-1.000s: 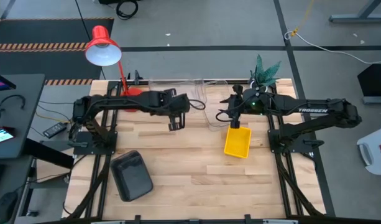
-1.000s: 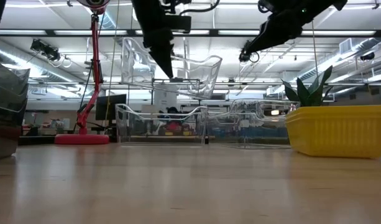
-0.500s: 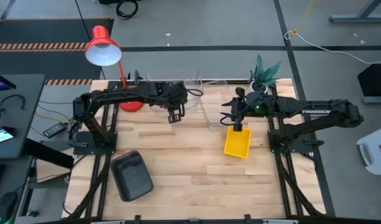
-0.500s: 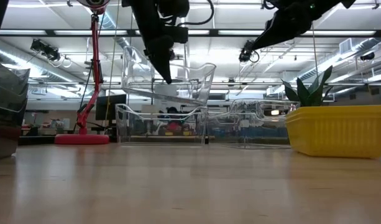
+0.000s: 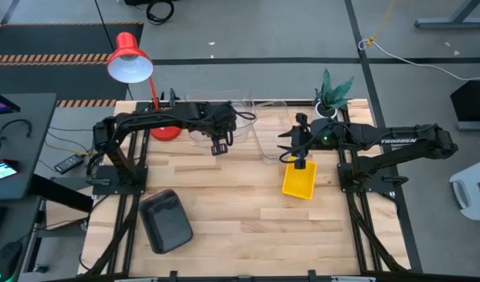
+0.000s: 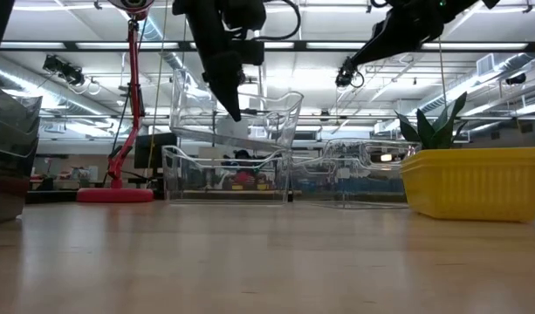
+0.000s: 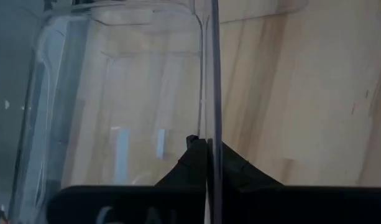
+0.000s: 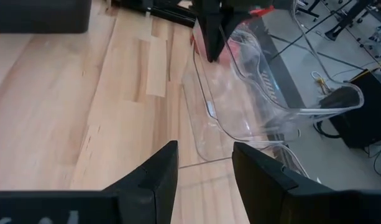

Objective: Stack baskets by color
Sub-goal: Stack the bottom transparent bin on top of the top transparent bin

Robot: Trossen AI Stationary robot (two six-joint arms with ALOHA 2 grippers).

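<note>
My left gripper is shut on a clear basket, which hangs tilted just above a second clear basket resting on its base near the table's far edge. A third clear basket rests on the table to the right of that one. A yellow basket lies right of centre, and a dark grey basket lies at the near left. My right gripper is open, up in the air over the yellow basket's far end, with nothing between its fingers. My left gripper pinches one side wall of the clear basket at its rim, one finger inside the basket and one outside. The fingers slant down from above. The basket is lifted off the table and tilted, hanging over the second clear basket.
A red desk lamp stands at the far left corner with its base on the table. A small potted plant stands at the far right. Bare wooden tabletop lies across the near middle.
My left gripper has moved slightly toward the table's far edge with the clear basket still held. The basket has come over the second clear basket and sunk a little toward it, staying tilted.
</note>
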